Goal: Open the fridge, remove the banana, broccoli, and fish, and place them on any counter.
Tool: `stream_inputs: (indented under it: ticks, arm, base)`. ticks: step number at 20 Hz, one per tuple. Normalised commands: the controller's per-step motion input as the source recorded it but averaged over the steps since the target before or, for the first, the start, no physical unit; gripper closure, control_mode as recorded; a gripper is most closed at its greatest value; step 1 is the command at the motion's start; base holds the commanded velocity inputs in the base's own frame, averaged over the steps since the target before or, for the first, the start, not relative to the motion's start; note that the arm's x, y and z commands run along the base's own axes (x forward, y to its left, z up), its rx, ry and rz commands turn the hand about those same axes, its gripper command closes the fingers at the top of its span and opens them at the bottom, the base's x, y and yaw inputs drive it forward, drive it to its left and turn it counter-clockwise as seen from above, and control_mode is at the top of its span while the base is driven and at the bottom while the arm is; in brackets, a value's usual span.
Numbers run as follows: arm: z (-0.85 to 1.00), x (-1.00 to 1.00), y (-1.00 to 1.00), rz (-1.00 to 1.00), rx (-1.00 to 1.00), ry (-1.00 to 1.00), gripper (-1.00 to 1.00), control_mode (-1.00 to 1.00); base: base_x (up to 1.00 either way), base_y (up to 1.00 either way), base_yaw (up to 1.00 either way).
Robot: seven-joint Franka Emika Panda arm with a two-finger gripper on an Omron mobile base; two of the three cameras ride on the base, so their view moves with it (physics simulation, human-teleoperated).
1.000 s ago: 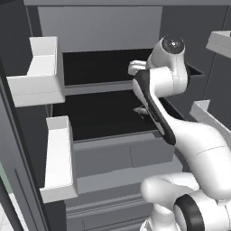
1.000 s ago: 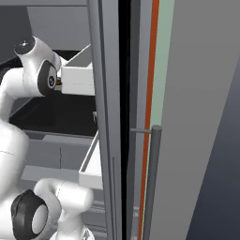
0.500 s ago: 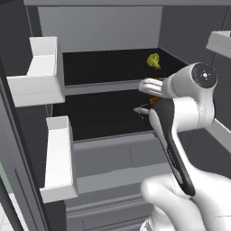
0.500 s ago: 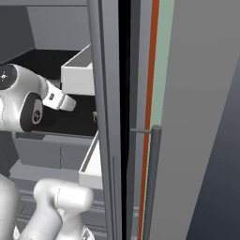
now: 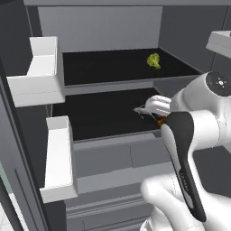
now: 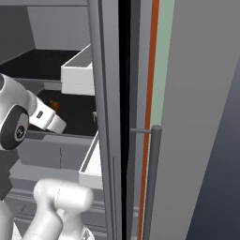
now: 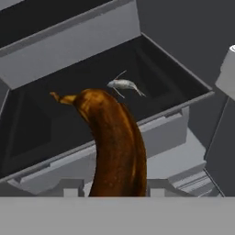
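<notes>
the fridge (image 5: 113, 27) stands open, and the tool (image 5: 159, 121), right of centre in the left base view, is closed on the banana (image 7: 114, 142). in the hand view the fruit rises from the bottom centre with its stem toward the upper left, clear of the shelves, so it looks already lifted out for carrying to a surface. the fish (image 7: 124, 85) lies on the dark lower shelf (image 7: 69, 110) above centre in the hand view, and the broccoli (image 5: 154, 61) sits on the upper shelf (image 5: 108, 67) at upper right in the left base view, both apparently waiting their turn.
</notes>
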Motion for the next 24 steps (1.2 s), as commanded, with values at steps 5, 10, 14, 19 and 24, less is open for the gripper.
stream_inputs:
  ticks: [5,10,14,19,24]
  arm:
    - [-0.23,-0.03,0.0,0.0,0.0,0.14,1.0,1.0]
    - [0.0,0.0,0.0,0.0,0.0,0.0,1.0,1.0]
    - [0.0,0.0,0.0,0.0,0.0,0.0,1.0,1.0]
    - [0.0,0.0,0.0,0.0,0.0,0.0,1.0,1.0]
    - [0.0,0.0,0.0,0.0,0.0,0.0,1.0,1.0]
  base:
    - [-0.31,0.0,0.0]
    - [-1.0,0.03,-0.01]
    - [-1.0,0.21,0.04]
    - [-0.94,0.35,0.54]
    - [-0.41,0.29,0.79]
